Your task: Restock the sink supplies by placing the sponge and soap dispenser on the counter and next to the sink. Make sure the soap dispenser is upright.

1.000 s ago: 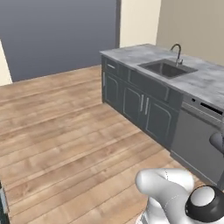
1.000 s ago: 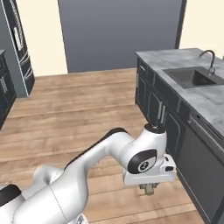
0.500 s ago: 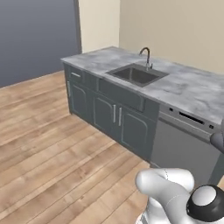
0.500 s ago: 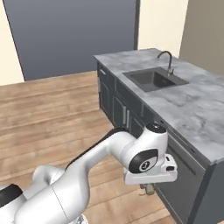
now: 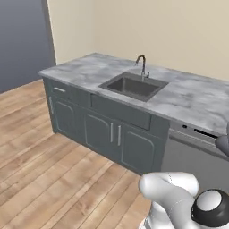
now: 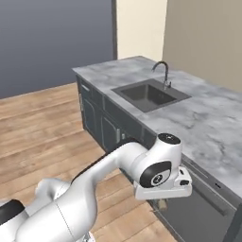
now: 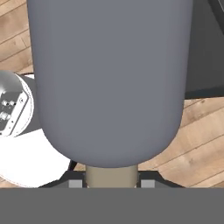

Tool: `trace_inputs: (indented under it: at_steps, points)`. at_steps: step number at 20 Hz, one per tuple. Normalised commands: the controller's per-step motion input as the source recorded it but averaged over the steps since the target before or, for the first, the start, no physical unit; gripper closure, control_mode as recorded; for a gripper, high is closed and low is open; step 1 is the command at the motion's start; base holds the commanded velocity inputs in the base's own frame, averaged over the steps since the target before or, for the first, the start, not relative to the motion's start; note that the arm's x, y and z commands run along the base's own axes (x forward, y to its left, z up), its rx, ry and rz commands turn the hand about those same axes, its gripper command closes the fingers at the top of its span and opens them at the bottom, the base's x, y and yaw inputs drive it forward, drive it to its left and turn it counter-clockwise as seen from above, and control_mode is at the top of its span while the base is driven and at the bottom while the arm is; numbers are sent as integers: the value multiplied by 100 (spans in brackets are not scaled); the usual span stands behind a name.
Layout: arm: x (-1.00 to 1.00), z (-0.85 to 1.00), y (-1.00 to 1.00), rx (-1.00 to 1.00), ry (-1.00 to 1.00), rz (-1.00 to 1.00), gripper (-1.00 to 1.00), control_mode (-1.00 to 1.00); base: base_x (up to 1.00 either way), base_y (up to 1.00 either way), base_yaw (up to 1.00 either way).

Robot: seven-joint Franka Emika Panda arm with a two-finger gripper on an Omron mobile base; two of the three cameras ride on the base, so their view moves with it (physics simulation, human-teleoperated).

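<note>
Soap dispenser (image 7: 109, 78) clamped by its beige neck in the fingers; best set upright on bare surface (image 6: 203, 113) beside sink (image 6: 150, 94).

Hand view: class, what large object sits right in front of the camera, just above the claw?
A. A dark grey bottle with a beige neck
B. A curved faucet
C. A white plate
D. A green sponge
A. A rounded dark grey bottle looms over the claw, its pale beige neck running down between the fingertips, with wooden floor behind it.
</note>
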Motion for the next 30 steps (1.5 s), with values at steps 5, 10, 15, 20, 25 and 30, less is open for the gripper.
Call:
trace_inputs:
  at_steps: [5, 10, 15, 20, 25, 30]
  points:
    - [0, 0, 0, 0, 0, 0, 100, 100, 100, 47, -32]
    - [0, 0, 0, 0, 0, 0, 100, 100, 96, 55, -33]
    - [0, 0, 0, 0, 0, 0, 100, 100, 80, 58, -35]
    - [0, 0, 0, 0, 0, 0, 100, 100, 70, 60, -36]
    - [0, 0, 0, 0, 0, 0, 100, 100, 72, 39, -34]
    - [0, 0, 0, 0, 0, 0, 100, 100, 90, 4, -29]
